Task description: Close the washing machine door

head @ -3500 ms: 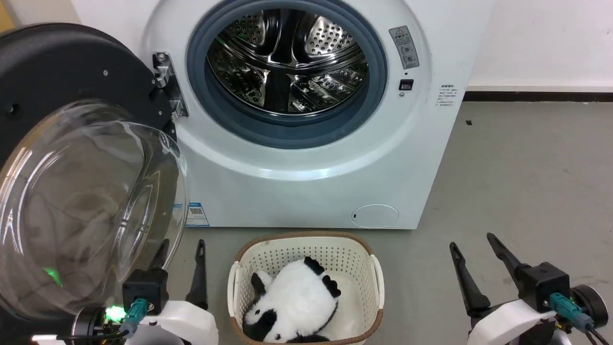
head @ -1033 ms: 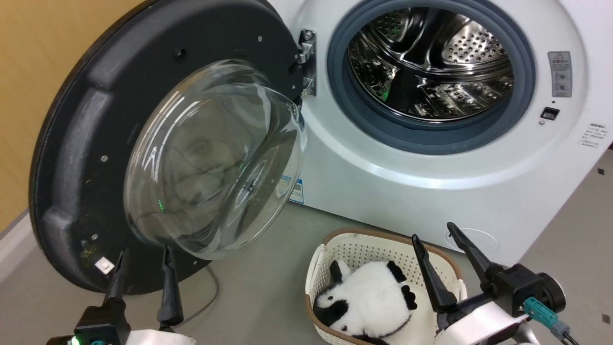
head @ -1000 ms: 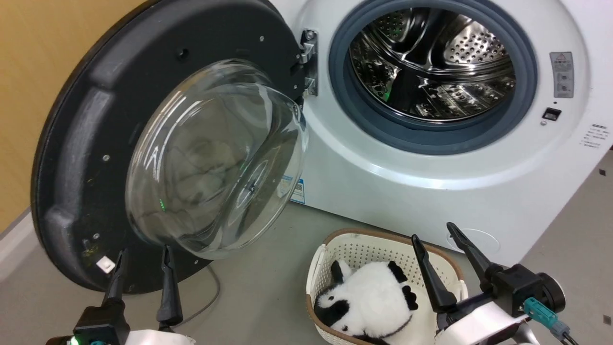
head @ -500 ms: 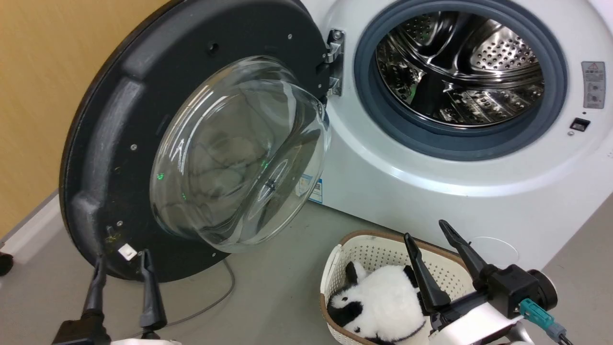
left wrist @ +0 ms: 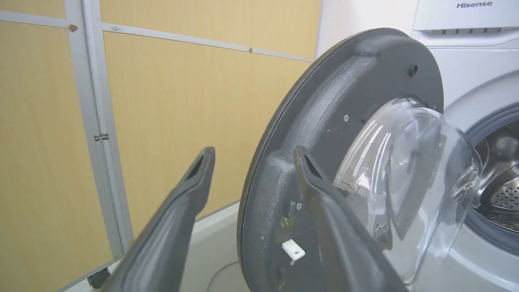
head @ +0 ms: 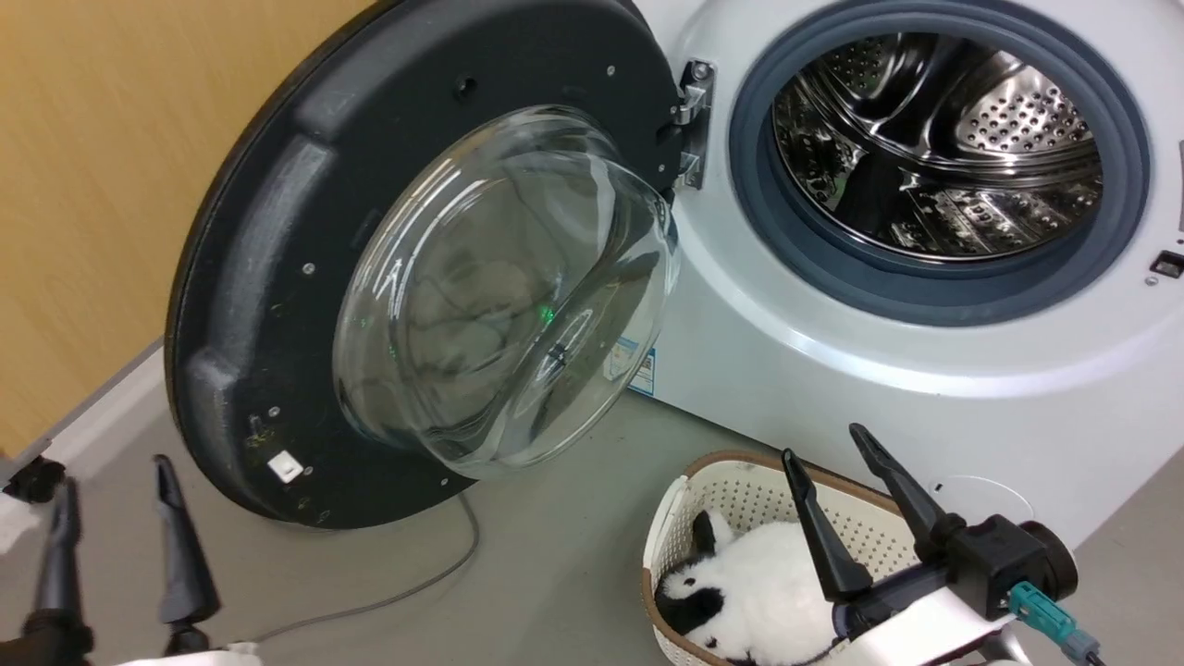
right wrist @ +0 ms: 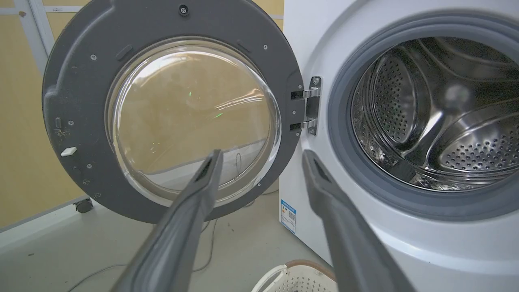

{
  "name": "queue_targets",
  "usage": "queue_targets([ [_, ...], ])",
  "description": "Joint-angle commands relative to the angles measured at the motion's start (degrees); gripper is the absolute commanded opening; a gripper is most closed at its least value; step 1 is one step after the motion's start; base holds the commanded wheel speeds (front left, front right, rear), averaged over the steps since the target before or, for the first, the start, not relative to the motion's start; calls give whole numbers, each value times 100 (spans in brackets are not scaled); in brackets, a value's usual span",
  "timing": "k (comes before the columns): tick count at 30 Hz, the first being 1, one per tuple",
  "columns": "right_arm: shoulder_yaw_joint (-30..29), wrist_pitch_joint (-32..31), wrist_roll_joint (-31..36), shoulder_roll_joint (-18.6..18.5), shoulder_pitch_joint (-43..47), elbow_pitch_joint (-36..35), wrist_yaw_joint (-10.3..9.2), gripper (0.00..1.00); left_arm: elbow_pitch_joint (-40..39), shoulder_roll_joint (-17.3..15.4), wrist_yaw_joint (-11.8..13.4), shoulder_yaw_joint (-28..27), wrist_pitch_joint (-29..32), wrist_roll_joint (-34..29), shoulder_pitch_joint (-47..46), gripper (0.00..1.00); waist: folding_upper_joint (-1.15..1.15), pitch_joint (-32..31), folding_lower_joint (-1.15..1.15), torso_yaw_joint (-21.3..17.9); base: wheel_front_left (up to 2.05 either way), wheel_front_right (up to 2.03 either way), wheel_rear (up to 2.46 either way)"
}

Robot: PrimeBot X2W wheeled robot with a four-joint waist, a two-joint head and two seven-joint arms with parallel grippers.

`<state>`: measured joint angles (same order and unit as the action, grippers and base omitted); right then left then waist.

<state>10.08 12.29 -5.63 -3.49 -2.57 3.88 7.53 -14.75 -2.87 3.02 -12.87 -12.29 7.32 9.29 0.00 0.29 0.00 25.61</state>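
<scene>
The washing machine door (head: 425, 268) hangs wide open, swung out to the left of the washing machine (head: 832, 370) on its metal hinge (head: 694, 120), inner face turned towards the head camera. The clear glass bowl (head: 518, 305) bulges out of the matte black rim, and a small white tab (head: 285, 467) sits low on that rim. The porthole stands uncovered: grey gasket (head: 925, 291) all the way round, perforated steel drum (head: 934, 157) behind it (ribs catching the light).

Down at the lower left of the head view, the left end effector (head: 116, 474) points up with its two dark fingers spread wide and empty. It sits below and to the left of the door's bottom edge, apart from it. In the left wrist view the door's outer edge lines up between those fingers, with yellow wooden panels (left wrist: 162, 101) behind.

Over on the other side, the right end effector (head: 821, 441) is also spread wide and holds nothing. It hovers over the right part of a cream basket (head: 735, 499) that stands on the grey floor (head: 555, 573) just in front of the machine. A black-and-white panda toy (head: 758, 592) lies in the basket. The right wrist view looks straight at the hinge, with the door to one side and the porthole to the other. A grey cable (head: 476, 541) trails across the floor from under the door.
</scene>
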Motion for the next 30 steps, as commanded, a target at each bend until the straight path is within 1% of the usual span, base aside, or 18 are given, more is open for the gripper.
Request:
queue_targets([
  [1, -3, 60, -40, -14, -1, -7, -4, 100, -44, -13, -45, -79, -60, 41, -63, 100, 0, -11, 0, 24, 0, 0, 0],
  [3, -25, 84, -39, -6, 50, -26, -4, 100, -57, -16, -135, -236, -84, 61, -104, 100, 0, -27, 0, 62, 0, 0, 0],
  [7, -44, 132, -36, 10, 145, -62, -4, 100, -36, -14, -303, -688, -132, 499, -329, 100, 0, -60, 0, 137, 0, 0, 0],
  [11, -85, 180, -15, 20, 218, -110, -4, 100, 88, -201, -602, -1079, -180, 666, -663, 100, 0, -81, 0, 212, 0, 0, 0],
  [13, -114, 204, -6, 25, 264, -137, -4, 100, 286, -199, -707, -1292, -204, 1069, -911, 100, 0, -85, 0, 258, 0, 0, 0],
  [15, -123, 228, 8, 30, 327, -160, -4, 100, 672, -213, -811, -1463, -151, 1708, -1178, 100, 0, -77, 0, 300, 0, 0, 0],
  [17, -120, 252, 32, 33, 376, -190, -4, 100, 1041, -345, -881, -1625, 56, 2296, -1500, 100, 0, -35, 0, 342, 0, 0, 0],
  [19, -127, 271, 59, 35, 422, -218, -4, 100, 1421, -512, -935, -1717, 399, 2865, -1827, 100, 0, -1, 0, 374, 0, 0, 0],
  [20, -142, 271, 78, 36, 443, -237, -4, 100, 1621, -620, -952, -1728, 595, 3087, -1979, 73, 0, 19, 0, 369, 0, 0, 0],
  [21, -163, 271, 97, 36, 462, -258, -4, 100, 1821, -735, -971, -1711, 801, 3302, -2127, 0, 0, 39, 0, 365, 0, 0, 0],
  [26, -165, 271, 188, -7, 464, -343, -4, 100, 2815, -1294, -1013, -1820, 1679, 4239, -2774, 0, 0, 230, 0, 228, 0, 0, 0],
  [30, -160, 271, 217, -92, 387, -377, -4, 100, 3661, -1646, -1018, -1929, 2240, 4782, -3291, 0, 0, 425, 0, 109, 0, 0, 0],
])
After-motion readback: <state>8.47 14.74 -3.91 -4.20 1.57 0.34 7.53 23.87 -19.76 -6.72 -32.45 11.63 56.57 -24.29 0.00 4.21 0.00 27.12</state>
